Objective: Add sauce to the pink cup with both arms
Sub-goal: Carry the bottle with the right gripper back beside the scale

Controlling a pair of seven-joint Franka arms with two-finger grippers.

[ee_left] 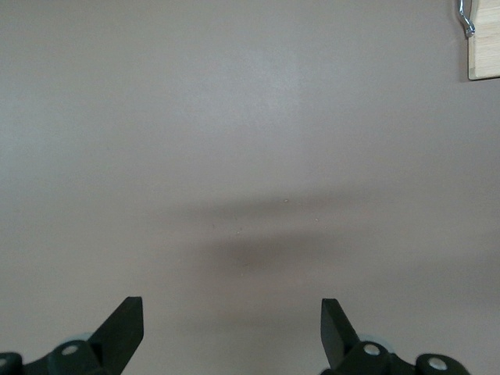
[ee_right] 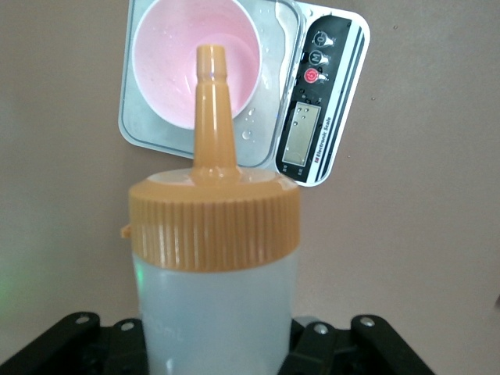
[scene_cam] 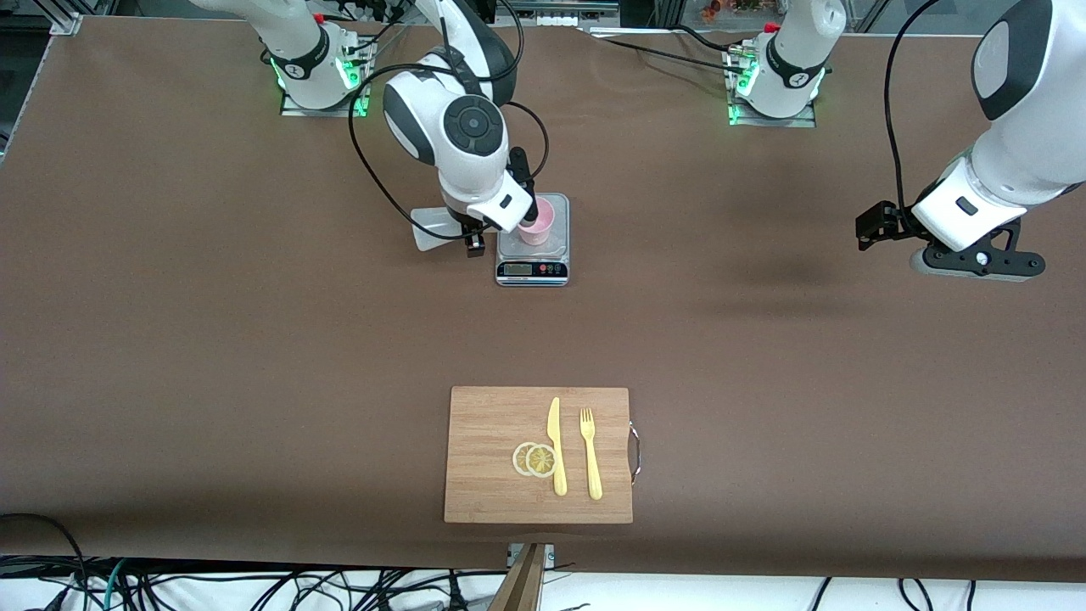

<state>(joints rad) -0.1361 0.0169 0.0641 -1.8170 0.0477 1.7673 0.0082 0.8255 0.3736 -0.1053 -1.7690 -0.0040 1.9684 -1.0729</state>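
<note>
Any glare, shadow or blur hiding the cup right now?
Right wrist view: pink cup sharp and evenly lit, the sauce bottle's nozzle crossing it. Front view: right arm covers part of the cup. Left wrist view: only a soft shadow on the table.

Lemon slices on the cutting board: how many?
2: lemon slices overlapping each other on the cutting board, beside the yellow knife, toward the right arm's end. None hidden that I can see.

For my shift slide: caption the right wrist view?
Right gripper holds sauce bottle, nozzle aimed at pink cup on the scale.
</note>
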